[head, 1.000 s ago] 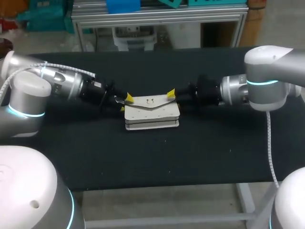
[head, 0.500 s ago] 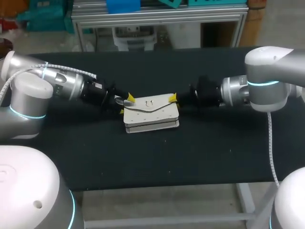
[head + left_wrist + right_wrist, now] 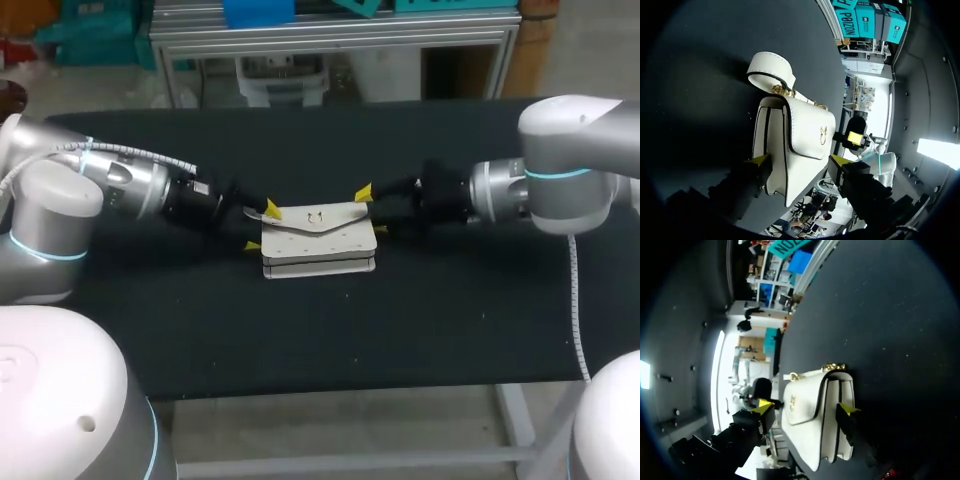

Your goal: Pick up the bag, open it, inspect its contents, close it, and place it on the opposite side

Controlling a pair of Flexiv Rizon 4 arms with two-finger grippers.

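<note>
Black desk (image 3: 330, 330) under everything. White bag (image 3: 318, 245) at mid-desk, well apart from the near edge and the far edge alike, with broad dark cloth on either side beneath the arms. Lies flat on its back, pointed flap (image 3: 340, 212) up and shut, small metal clasp (image 3: 314, 212) near the flap's tip. Runs lengthwise from left to right, one short end toward each arm, with the layered bottom edge toward the near desk edge and the flap's fold toward the far one.

Left pincer (image 3: 262, 228) at the bag's left short end, spread wide, one yellow tip by the far corner and the other by the near corner. Straddles that end in the left wrist view, bag between the fingers. Right pincer (image 3: 372, 211) at the right short end, also spread wide, far tip just behind the far right corner. Grips nothing, either one. Too close to say whether any tip brushes the bag's side.

White strap (image 3: 771, 70) on a gold chain (image 3: 782, 91), looped off the bag's far left corner and resting on the cloth ahead of the left pincer. Mostly lost behind that pincer in the head view.

Near tip of the right pincer half hidden at the bag's corner in the head view. Underside of the bag out of sight, as is everything beneath the shut flap.
</note>
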